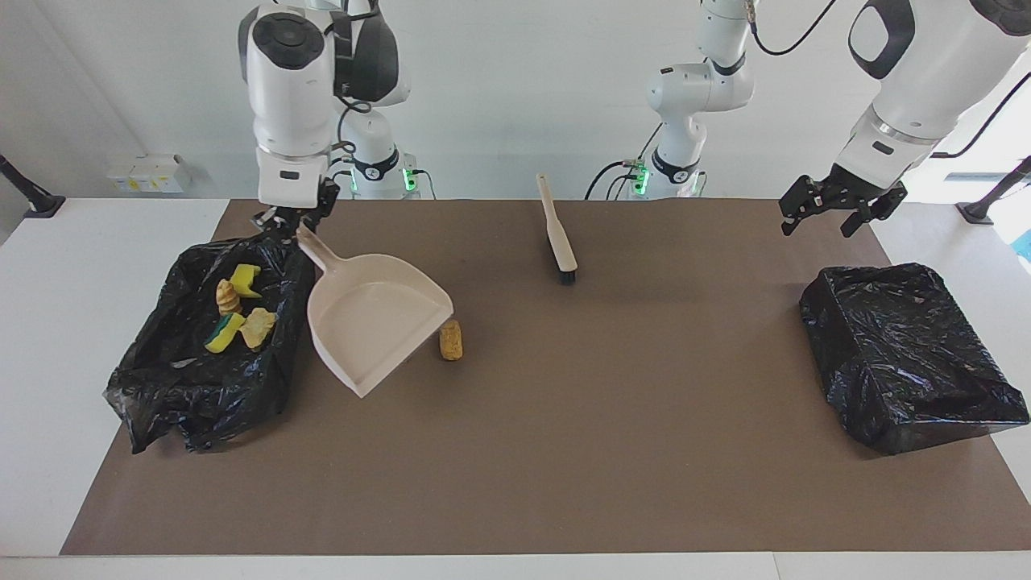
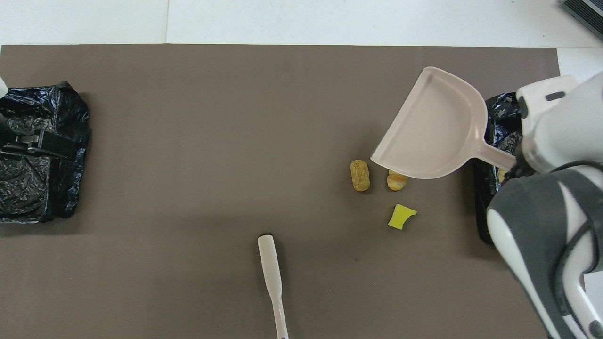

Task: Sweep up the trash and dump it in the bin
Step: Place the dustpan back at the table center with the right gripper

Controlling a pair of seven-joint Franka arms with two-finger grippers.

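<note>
- The right gripper (image 1: 288,223) pinches the handle of the beige dustpan (image 1: 374,329), fingers pressed tight on it, beside the rim of the bin (image 1: 193,395) at the right arm's end.
- The dustpan is empty and tilted, in the air over the mat (image 1: 564,451) just beside that bin.
- Four trash pieces (image 1: 239,310) lie in that bin.
- Three more lie on the mat beside it: a tan roll (image 2: 360,175), a striped roll (image 2: 396,180) partly under the pan's edge, a yellow sponge chunk (image 2: 401,216).
- The left gripper (image 1: 830,211) waits with fingers spread, over the second bin (image 1: 910,362).
- The brush (image 1: 557,229) lies between the bins, nearer the robots.
</note>
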